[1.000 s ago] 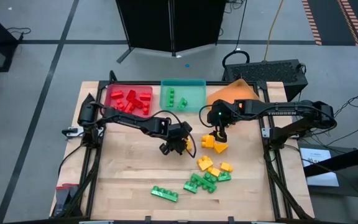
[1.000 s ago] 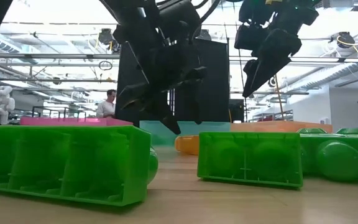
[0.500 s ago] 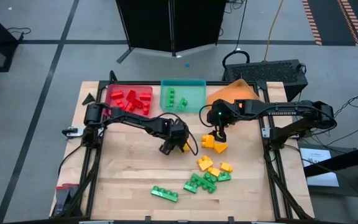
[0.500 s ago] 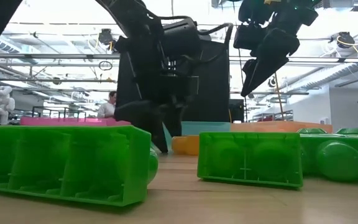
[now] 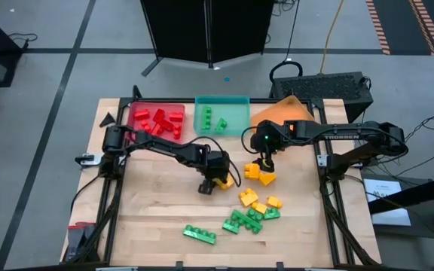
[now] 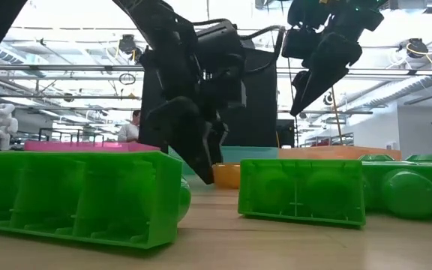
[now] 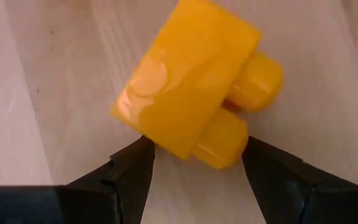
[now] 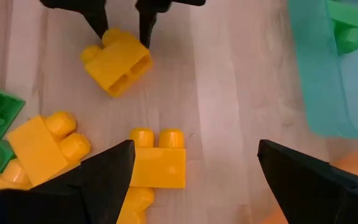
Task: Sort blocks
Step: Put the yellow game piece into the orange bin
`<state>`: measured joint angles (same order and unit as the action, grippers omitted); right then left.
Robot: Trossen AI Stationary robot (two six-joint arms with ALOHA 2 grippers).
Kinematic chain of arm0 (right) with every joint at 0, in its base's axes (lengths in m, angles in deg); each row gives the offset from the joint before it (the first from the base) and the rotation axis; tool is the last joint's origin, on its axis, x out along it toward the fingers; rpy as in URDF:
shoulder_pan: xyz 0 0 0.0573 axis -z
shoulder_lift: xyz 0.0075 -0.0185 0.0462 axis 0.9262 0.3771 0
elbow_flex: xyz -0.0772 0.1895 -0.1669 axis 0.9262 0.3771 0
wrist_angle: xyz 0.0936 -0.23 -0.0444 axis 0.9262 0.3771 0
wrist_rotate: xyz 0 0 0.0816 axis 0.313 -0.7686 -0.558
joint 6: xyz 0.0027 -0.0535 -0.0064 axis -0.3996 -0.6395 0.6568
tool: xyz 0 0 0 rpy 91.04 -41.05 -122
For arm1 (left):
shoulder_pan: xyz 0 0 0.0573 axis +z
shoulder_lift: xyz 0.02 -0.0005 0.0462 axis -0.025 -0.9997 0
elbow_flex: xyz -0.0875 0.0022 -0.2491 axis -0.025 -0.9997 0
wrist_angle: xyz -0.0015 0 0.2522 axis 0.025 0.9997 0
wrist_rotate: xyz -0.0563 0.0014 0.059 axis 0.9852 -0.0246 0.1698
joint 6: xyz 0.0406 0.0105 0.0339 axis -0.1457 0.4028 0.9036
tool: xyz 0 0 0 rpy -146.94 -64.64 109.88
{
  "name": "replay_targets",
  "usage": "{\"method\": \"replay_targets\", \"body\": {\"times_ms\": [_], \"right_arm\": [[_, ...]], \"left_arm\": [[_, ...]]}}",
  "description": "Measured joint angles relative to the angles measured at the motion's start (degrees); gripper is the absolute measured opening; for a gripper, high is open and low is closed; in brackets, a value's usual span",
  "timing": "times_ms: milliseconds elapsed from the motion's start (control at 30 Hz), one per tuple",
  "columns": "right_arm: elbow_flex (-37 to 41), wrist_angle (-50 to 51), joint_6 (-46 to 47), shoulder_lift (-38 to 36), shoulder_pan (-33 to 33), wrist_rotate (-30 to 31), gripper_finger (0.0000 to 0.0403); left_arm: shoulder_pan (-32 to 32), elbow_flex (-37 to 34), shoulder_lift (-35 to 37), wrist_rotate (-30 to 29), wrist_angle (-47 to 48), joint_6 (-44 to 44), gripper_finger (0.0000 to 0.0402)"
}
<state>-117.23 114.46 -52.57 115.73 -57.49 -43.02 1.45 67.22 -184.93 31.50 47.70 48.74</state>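
A yellow brick (image 7: pixel 185 93) lies on its side on the wooden table, studs level. My left gripper (image 7: pixel 194 168) points steeply down over it, open, one finger on each side of the brick's end. The same brick (image 5: pixel 226 179) shows mid-table in the high view, beside the left gripper (image 5: pixel 214 183). My right gripper (image 8: pixel 194 180) hangs open above two more yellow bricks (image 8: pixel 157 165), clear of them. Further yellow bricks (image 5: pixel 258 202) and green bricks (image 5: pixel 241 221) lie toward the near edge. My left gripper comes from above, slanting down, with its fingertips (image 7: pixel 138 155) on either side of the yellow brick's lower corner (image 7: pixel 179 149). The brick rests on the table. Whether a fingertip touches it, I cannot tell.
A red tray (image 5: pixel 173 108) with red bricks, a teal tray (image 5: pixel 236 105) with green bricks and an orange tray (image 5: pixel 281 114) stand along the far edge. A long green brick (image 5: pixel 200 234) lies near the front. Bare wood spreads on the table's left half.
My left gripper has sunk toward the table and rolled about its own axis, so its fingers now stand on either side of the yellow brick. The brick has not moved. My right gripper has kept still.
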Motion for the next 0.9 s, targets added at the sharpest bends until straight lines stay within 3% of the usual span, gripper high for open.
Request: {"method": "replay_targets", "body": {"times_ms": [300, 667, 900], "right_arm": [[0.0, -0.7, -0.6, 0.0, -2.2, -2.7, 0.0336], [0.0, -6.5, 7.4, 0.8, -5.7, -1.9, 0.0336], [0.1, -6.7, 10.3, 2.5, -8.3, -1.6, 0.0336]], "left_arm": [[-0.1, 0.1, 0.2, -0.1, -14.1, -11.8, 0.0246], [-0.1, 0.1, 0.3, -6.4, -14.9, -15.6, 0.0246], [0.3, -2.8, 0.5, -11.2, -15.8, -31.4, 0.0246]]}}
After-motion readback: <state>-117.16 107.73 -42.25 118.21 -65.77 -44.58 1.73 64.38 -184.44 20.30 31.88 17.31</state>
